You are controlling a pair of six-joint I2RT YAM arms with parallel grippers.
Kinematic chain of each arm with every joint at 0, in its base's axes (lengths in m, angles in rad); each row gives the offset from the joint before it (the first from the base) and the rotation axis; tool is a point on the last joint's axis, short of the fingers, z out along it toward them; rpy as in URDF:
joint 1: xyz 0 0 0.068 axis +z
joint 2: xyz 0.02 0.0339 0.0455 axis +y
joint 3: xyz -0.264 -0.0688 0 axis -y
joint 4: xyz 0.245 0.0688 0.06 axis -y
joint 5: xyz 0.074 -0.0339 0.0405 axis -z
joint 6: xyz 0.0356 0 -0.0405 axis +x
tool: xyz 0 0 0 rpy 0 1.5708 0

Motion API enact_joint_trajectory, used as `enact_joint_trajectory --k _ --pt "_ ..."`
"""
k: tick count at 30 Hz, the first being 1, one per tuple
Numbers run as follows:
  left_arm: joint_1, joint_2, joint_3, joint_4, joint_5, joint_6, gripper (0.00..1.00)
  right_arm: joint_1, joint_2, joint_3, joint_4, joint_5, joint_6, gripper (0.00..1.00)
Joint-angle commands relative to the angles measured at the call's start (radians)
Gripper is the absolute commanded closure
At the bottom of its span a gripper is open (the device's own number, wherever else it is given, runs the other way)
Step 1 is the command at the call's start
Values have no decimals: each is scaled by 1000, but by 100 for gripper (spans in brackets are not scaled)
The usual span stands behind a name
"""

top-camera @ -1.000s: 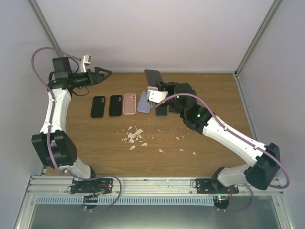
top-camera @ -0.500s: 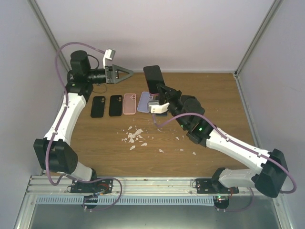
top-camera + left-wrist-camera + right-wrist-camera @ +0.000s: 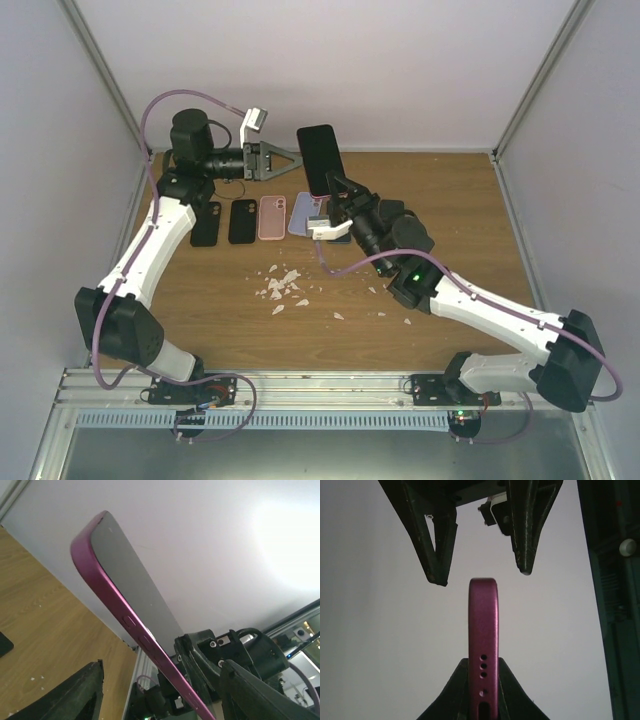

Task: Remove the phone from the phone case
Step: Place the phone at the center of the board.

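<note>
Holding the phone: the right gripper [image 3: 336,193] is clamping its fingers [image 3: 454,692] together on the lower end of the phone case [image 3: 483,630], one finger on each broad face.
Phone: the phone [image 3: 320,158] is standing on end in the air above the far side of the bench [image 3: 450,200]. Its dark screen is facing the top camera, and it is sitting fully inside the case.
Phone case: it is showing as magenta and matte, wrapping every edge in view. Two raised side buttons are showing in the left wrist view. Three small holes and a slot are showing on the narrow edge facing the right wrist camera.
Writing: whether the phone or the case is carrying a logo cannot be told.
Left gripper: the left gripper [image 3: 481,577] is hovering with its fingers apart. The tips are sitting just off the left long edge of the case, one to each side, touching neither face.
Bench row: two black cases [image 3: 206,222], a pink case [image 3: 272,217] and a lavender case [image 3: 302,213] are lying flat side by side below the raised phone.
Scraps: white scraps [image 3: 283,287] are lying scattered near the middle of the bench, apart from the row.
</note>
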Motion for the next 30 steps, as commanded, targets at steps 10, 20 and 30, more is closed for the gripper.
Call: enact_joint_trajectory --k 10,20,30 --pt "-35 31 -35 146 13 -99 53 39 -5 -31 202 11 -88 100" --pt "-35 36 -66 243 31 -177 83 46 -1 -53 223 12 -95 100" --pt "-22 41 -48 255 37 -172 100 41 -20 -97 210 12 -81 64"
